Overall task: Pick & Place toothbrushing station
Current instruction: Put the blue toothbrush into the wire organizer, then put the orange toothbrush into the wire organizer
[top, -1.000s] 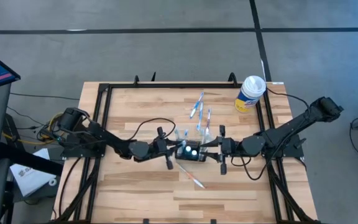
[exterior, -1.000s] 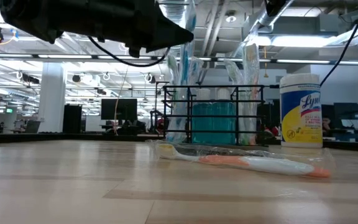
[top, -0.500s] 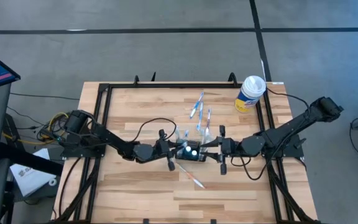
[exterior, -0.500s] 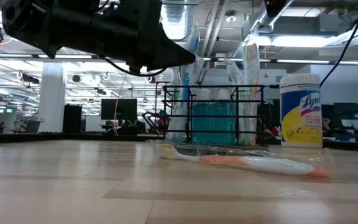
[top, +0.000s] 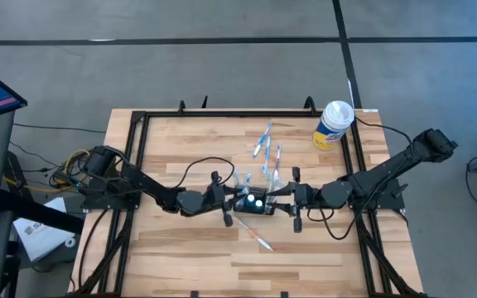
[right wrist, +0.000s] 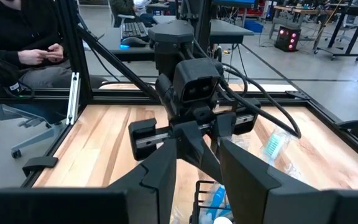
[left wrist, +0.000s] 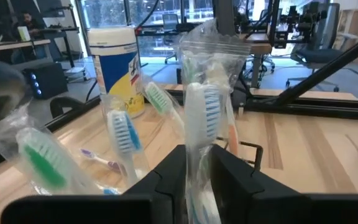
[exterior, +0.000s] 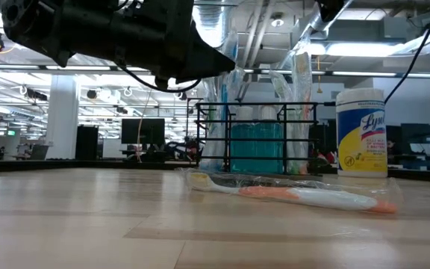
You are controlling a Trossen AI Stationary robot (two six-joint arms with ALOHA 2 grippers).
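Station (top: 255,203) mid-table between claws; canister (top: 334,124) far right corner; toothbrush (top: 259,240) before station.

Bright, even light comes from ceiling lamps (exterior: 364,48); the table (exterior: 88,224) near the low camera is blurred, with soft glare

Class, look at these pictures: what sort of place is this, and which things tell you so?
Probably a robotics lab in an open-plan workspace. Two arms work at a framed wooden table, desks with monitors fill the room behind, and a seated person is beside the rig.
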